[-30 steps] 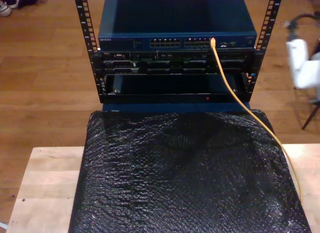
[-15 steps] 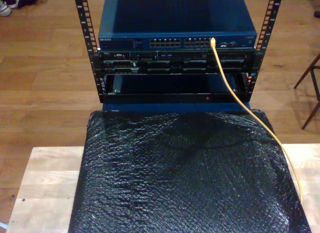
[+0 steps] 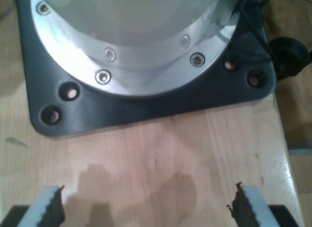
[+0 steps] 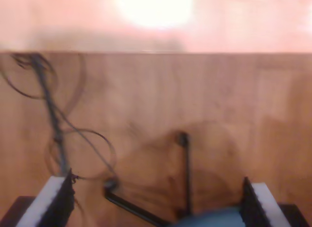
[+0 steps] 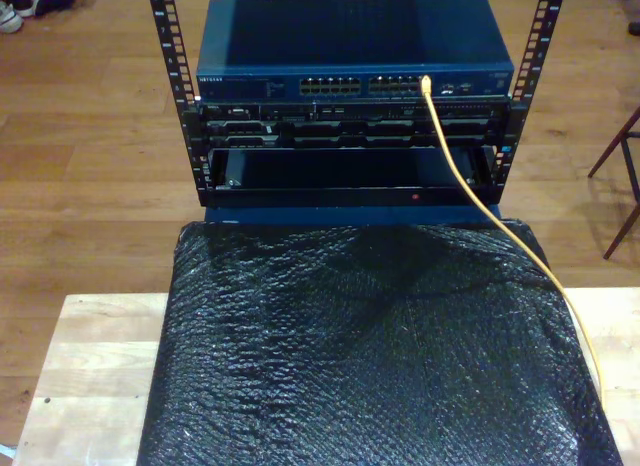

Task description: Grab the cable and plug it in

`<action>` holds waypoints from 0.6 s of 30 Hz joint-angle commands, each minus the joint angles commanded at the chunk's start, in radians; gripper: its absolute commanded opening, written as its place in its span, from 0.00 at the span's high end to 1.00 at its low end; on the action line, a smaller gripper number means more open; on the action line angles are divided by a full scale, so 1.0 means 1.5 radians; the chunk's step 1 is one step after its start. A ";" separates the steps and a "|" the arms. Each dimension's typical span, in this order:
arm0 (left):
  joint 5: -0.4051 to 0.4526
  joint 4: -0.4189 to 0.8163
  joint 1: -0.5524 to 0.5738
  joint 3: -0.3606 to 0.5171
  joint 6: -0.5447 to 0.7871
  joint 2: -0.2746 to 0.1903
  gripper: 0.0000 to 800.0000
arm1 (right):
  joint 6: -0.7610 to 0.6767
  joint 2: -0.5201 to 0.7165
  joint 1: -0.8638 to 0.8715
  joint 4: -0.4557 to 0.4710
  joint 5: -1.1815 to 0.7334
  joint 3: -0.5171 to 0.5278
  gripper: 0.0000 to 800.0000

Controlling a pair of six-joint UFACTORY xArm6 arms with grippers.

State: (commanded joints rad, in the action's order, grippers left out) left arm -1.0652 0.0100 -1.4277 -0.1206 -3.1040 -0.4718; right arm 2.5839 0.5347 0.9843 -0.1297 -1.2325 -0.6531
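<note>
1. First wrist view: my first hand (image 3: 146, 207), jaws apart and empty, hangs over bare bench (image 3: 161, 154) beside an arm base (image 3: 146, 66).
2. My second hand (image 4: 156, 202), also apart, faces wooden floor (image 4: 195, 100).
3. Exterior view: the cable (image 5: 470, 191) sits plugged into the switch (image 5: 355, 61), trailing across black padding (image 5: 370, 356), apparently done.

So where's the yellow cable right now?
In the exterior view, the cable runs from a port at the right end of the blue switch, down over the black mat's right edge.

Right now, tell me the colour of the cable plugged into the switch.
Yellow-orange. The cable shows best in the exterior view, running from the blue switch across the black mat.
</note>
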 joint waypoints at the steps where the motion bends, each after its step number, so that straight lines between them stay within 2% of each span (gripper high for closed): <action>1: 0.000 0.000 0.000 0.000 0.000 0.000 0.00 | 0.014 0.005 0.016 0.000 0.000 0.009 0.00; 10: 0.000 0.000 0.000 0.000 0.000 0.000 0.00 | 0.169 0.072 0.172 0.002 -0.001 0.102 0.00; 18: 0.000 -0.001 0.000 0.000 0.000 0.000 0.00 | 0.267 0.113 0.257 0.004 -0.001 0.174 0.00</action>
State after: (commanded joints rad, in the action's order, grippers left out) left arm -1.0652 0.0084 -1.4277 -0.1206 -3.1040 -0.4718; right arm 2.9843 0.7035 1.3694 -0.1235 -1.2340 -0.3922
